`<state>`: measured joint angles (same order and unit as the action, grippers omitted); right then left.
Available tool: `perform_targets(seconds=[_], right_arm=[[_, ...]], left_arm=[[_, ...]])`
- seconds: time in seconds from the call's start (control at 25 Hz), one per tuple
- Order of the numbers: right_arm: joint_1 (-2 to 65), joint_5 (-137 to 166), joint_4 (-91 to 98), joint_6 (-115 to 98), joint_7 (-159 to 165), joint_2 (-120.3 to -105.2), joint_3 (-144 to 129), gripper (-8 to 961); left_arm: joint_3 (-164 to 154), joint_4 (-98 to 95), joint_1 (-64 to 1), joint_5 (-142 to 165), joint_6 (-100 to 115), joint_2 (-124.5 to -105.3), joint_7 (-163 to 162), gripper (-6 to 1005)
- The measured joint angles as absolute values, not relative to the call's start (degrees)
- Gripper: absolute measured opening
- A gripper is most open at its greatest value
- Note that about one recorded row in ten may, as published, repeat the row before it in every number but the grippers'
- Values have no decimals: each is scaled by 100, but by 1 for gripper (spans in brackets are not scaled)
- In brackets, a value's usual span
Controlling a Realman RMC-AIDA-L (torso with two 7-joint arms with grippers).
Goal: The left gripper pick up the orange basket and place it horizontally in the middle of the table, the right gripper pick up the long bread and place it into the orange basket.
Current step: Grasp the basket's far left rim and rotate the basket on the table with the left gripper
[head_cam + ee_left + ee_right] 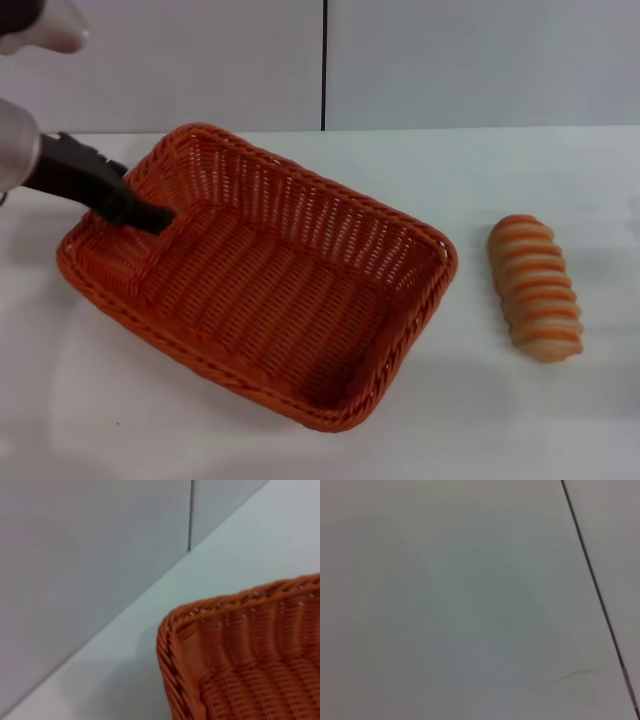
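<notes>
- the orange basket [270, 280] sits on the table [560, 420], left of centre in the head view, turned at a slant so its long sides run from the far left toward the near right. it is empty inside.
- the left wrist view shows 1 rounded corner of the orange basket [240, 655] with its braided rim, the white tabletop beside it and a grey wall behind.
- the left gripper [140, 212] reaches in from the left over the basket's far-left corner, its black tip still in the air above the short end wall. whether the jaws are spread or closed, i cannot tell.
- the long bread [536, 287] lies on the table well apart from the basket, to the right, its striped length running away from the robot.
- the right gripper appears in no view; the right wrist view shows only a pale surface with 1 dark seam [595, 580].
</notes>
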<state>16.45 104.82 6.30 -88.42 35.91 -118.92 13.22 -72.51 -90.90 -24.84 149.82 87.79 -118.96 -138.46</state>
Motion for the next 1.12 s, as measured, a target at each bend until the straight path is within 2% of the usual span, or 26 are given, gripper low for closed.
perform_targets(seconds=[0.24,1.12], right_arm=[[1654,10485,611,-8841,3556,-11892,1283,706],[1820,10486,611,-8542,3550,-11892,1283,706]], left_arm=[[-7729,-8933,-2430,15049,8144,-11893,-13976,731],[-7724,-7640,-3434,15771,8114,-11874,-13751,705]])
